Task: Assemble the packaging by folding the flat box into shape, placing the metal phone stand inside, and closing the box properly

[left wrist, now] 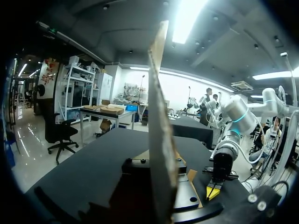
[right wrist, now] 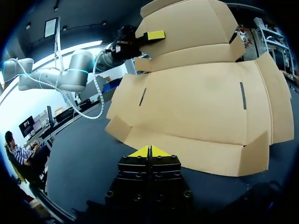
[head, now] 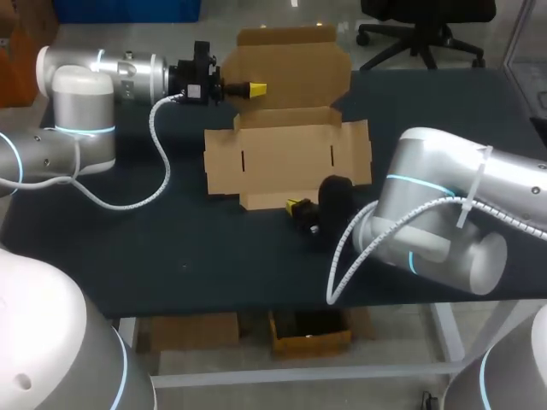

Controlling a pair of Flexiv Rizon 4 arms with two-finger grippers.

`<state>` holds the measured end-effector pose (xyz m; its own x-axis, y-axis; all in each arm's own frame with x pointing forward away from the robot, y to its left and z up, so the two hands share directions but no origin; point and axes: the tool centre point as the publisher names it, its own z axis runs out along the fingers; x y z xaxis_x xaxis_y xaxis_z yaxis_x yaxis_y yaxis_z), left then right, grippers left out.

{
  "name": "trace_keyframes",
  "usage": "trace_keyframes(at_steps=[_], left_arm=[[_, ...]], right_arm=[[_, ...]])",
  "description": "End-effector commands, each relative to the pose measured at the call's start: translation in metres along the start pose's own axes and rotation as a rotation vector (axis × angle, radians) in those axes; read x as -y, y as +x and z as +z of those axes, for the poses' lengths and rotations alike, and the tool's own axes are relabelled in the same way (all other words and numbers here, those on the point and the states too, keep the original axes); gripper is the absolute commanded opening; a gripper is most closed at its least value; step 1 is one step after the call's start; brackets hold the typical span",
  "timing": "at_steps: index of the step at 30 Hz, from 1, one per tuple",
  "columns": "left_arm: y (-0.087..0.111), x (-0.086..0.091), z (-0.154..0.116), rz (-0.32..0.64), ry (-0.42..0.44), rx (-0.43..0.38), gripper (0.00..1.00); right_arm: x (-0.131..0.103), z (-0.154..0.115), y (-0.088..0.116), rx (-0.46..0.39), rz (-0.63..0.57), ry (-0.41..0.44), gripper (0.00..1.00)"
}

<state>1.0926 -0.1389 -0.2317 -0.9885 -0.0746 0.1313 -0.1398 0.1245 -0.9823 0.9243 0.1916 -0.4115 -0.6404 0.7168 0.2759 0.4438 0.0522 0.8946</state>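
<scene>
Brown cardboard box (head: 286, 158) mostly flat on surface (head: 171, 248), far flap (head: 291, 64) raised, seemingly pinched by left hand (head: 254, 88); right hand (right wrist: 149, 152) closed, empty, at front edge.

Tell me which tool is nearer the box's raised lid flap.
Left. The left tool clamps the lid flap itself; the right tool sits shut at the opposite, near edge of the box.

Head view: right tool (head: 298, 206) mostly hidden behind right arm (head: 427, 213), both yellow tips show. Left wrist view: box (left wrist: 161, 140) flap stands edge-on and covers left tool (head: 254, 88) fingertips. Right wrist view: box top cut off by the edge.
</scene>
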Motion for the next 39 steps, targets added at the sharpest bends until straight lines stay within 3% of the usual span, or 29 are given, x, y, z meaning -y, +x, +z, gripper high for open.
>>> trace_keyframes(at_steps=[1,39], left_arm=[[0.001,-0.001,-0.001,0.001,0.001,-0.001,0.0],[0.001,-0.001,-0.001,0.001,0.001,-0.001,0.0]], right_arm=[[-0.002,0.004,0.0,0.011,0.0,-0.006,0.0],[0.006,0.017,-0.012,0.029,0.033,0.009,0.0]])
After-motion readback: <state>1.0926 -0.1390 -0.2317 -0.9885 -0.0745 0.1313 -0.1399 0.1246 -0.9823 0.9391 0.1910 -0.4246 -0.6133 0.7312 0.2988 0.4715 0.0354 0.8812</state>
